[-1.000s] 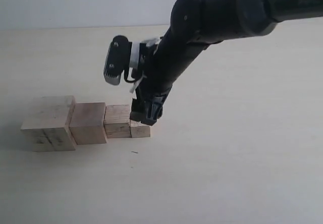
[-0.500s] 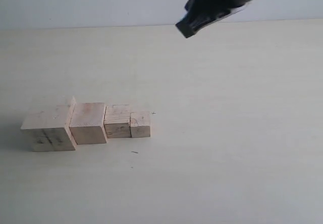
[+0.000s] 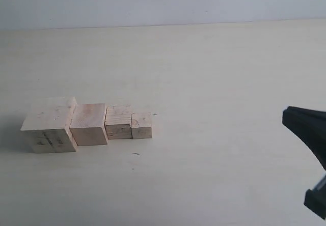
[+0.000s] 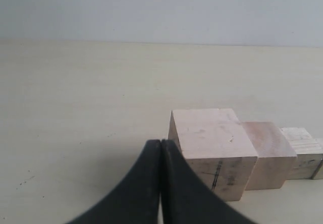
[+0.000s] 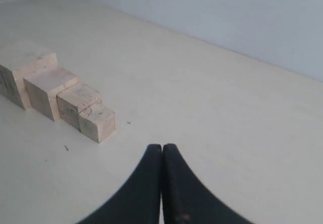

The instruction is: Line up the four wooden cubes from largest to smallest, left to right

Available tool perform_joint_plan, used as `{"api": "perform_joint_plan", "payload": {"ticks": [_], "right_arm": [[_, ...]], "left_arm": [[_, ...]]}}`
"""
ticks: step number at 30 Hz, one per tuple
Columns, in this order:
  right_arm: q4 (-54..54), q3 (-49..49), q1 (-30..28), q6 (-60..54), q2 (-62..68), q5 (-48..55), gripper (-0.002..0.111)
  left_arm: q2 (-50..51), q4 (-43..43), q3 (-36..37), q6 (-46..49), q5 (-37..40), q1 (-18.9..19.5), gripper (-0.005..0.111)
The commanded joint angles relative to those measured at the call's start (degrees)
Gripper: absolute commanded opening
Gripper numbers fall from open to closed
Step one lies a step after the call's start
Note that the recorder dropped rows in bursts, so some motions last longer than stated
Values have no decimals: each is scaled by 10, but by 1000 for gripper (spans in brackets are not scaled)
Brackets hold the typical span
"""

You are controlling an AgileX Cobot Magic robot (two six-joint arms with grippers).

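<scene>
Four pale wooden cubes stand touching in a row on the table. The largest cube is at the left, then the second cube, the third cube and the smallest cube at the right. The left wrist view shows the largest cube close behind my left gripper, which is shut and empty. My right gripper is also shut and empty, well away from the row's smallest cube. In the exterior view only a dark part of the right arm shows at the right edge.
The pale table meets a light wall at the back. Small dark specks lie in front of the row.
The right arm has left the smallest cube, lifted away and swung to the lower right edge of the exterior view. The four cubes stayed in place.
</scene>
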Motion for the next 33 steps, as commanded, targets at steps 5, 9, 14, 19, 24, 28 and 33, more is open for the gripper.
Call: {"api": "perform_joint_plan", "payload": {"ticks": [5, 9, 14, 19, 24, 28, 33], "right_arm": [[5, 62, -3, 101, -172, 9, 0], [5, 62, -56, 101, -230, 21, 0], [14, 62, -215, 101, -268, 21, 0], [14, 62, -308, 100, -284, 40, 0], [14, 62, -321, 99, -284, 75, 0], [14, 62, -321, 99, -284, 80, 0], [14, 62, -321, 99, -284, 80, 0]], "left_arm": [[-3, -2, 0, 2, -4, -5, 0], [-3, -2, 0, 2, -4, -5, 0], [-3, -2, 0, 2, -4, -5, 0], [-3, -2, 0, 2, -4, -5, 0], [-3, -2, 0, 2, -4, -5, 0], [-3, -2, 0, 2, -4, -5, 0], [-3, -2, 0, 2, -4, -5, 0]]}}
